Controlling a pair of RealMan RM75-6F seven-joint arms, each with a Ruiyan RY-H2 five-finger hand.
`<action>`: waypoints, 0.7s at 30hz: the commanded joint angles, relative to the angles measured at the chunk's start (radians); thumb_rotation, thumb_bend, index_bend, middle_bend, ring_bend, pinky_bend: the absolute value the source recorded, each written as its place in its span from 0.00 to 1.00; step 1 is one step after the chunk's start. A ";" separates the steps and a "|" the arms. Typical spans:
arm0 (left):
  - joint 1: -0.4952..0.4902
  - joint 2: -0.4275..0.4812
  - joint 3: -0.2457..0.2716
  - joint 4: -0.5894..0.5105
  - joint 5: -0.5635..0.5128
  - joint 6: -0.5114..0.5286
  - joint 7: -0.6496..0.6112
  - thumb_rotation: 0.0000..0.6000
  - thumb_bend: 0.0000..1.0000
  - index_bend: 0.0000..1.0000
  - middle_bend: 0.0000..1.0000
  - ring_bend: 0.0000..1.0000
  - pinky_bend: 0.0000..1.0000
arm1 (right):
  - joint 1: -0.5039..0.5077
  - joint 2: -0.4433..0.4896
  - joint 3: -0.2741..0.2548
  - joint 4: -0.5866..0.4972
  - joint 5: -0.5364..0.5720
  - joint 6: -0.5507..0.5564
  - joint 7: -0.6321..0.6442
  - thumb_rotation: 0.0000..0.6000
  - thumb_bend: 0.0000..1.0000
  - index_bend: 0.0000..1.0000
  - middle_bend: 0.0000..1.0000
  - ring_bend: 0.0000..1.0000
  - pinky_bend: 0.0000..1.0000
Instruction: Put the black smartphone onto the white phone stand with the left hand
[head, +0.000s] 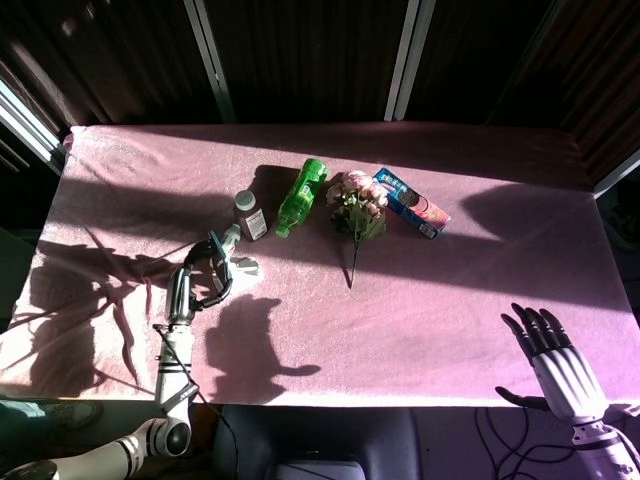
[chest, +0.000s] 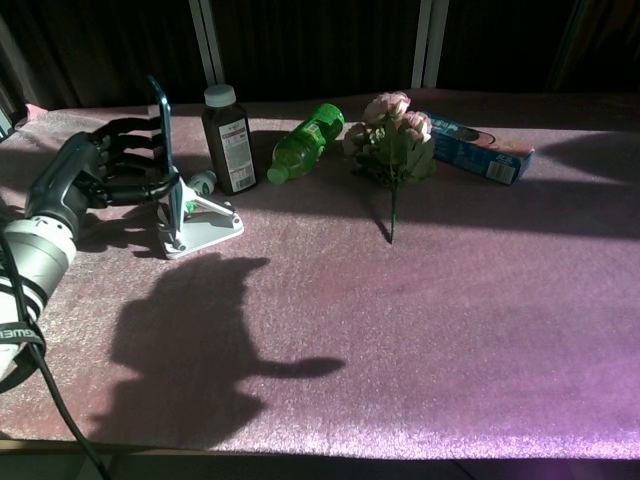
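Observation:
My left hand (chest: 105, 170) (head: 196, 277) grips the black smartphone (chest: 164, 130) (head: 218, 253), which stands on edge, its lower end right at the back plate of the white phone stand (chest: 198, 219) (head: 236, 270). Whether the phone touches the stand I cannot tell. The stand sits on the pink cloth (chest: 420, 300) at the left, just in front of a brown bottle. My right hand (head: 553, 362) hangs off the table's near right edge in the head view, fingers spread and holding nothing.
Behind the stand stand a brown medicine bottle (chest: 228, 139) and a small white-green vial (chest: 202, 182). A green bottle (chest: 306, 141) lies on its side, then a flower bunch (chest: 392, 145) and a blue box (chest: 482, 148) to the right.

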 joint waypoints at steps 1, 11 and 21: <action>-0.010 -0.045 0.014 0.069 0.023 0.016 -0.020 1.00 0.47 0.86 1.00 0.69 0.23 | 0.000 0.000 0.000 0.000 0.000 -0.001 0.000 1.00 0.13 0.00 0.00 0.00 0.00; -0.025 -0.100 0.002 0.173 0.018 0.003 -0.069 1.00 0.48 0.86 1.00 0.69 0.22 | -0.001 0.003 -0.001 0.001 -0.002 0.004 0.005 1.00 0.13 0.00 0.00 0.00 0.00; -0.035 -0.128 -0.003 0.246 0.024 0.003 -0.105 1.00 0.49 0.86 1.00 0.69 0.22 | -0.003 0.003 0.001 0.001 0.000 0.007 0.006 1.00 0.13 0.00 0.00 0.00 0.00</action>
